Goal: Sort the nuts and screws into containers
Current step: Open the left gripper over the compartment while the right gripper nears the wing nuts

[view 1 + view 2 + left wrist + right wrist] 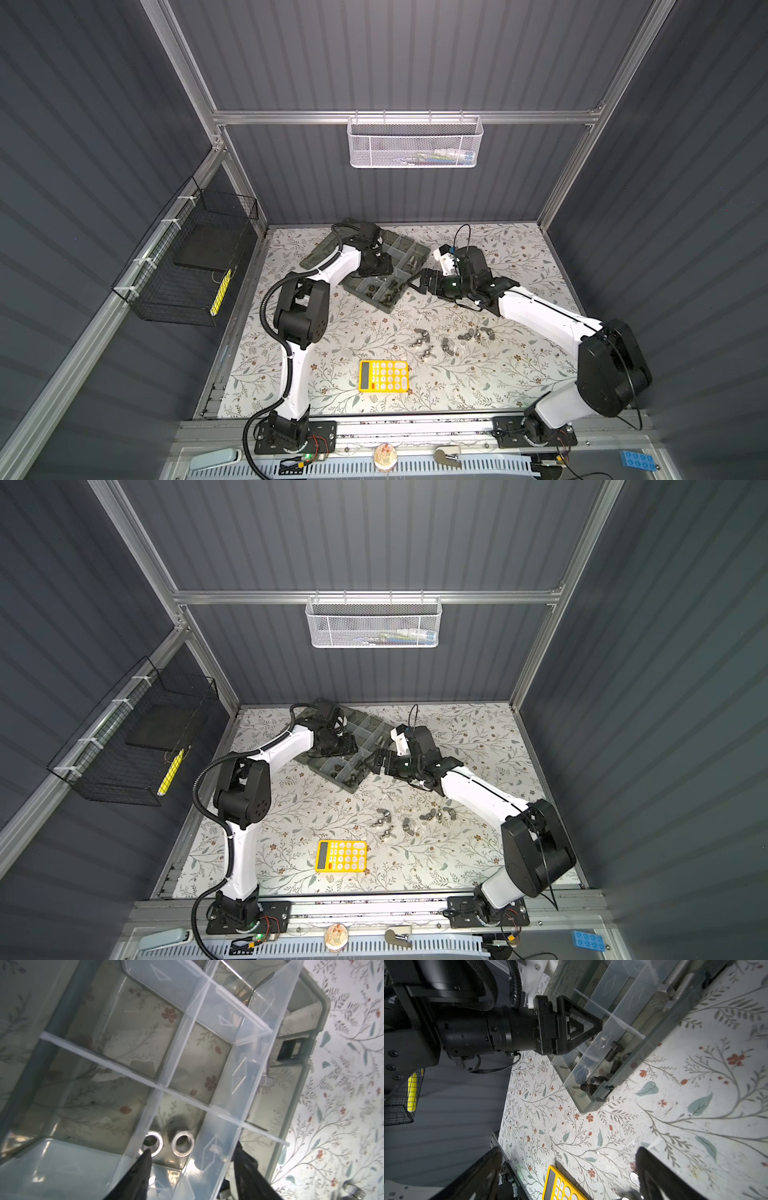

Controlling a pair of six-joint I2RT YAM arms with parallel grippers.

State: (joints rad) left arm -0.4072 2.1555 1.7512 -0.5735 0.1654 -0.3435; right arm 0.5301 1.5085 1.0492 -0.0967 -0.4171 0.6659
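Partly behind left pincer (193, 1148), one silver nut (154, 1139).

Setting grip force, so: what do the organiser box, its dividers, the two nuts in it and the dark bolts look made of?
Organiser box: translucent grey-green plastic, glossy; the floral mat shows through.
Dividers: clearer, pale plastic with moulded marks.
Two nuts: bare metal, likely steel; bright silvery glints.
Dark bolts: metal, probably a matte black coating; alloy unclear.

Fingers (137, 1176) spread apart over organiser box (323, 1001); two silver hex nuts (183, 1144) side by side in one compartment.
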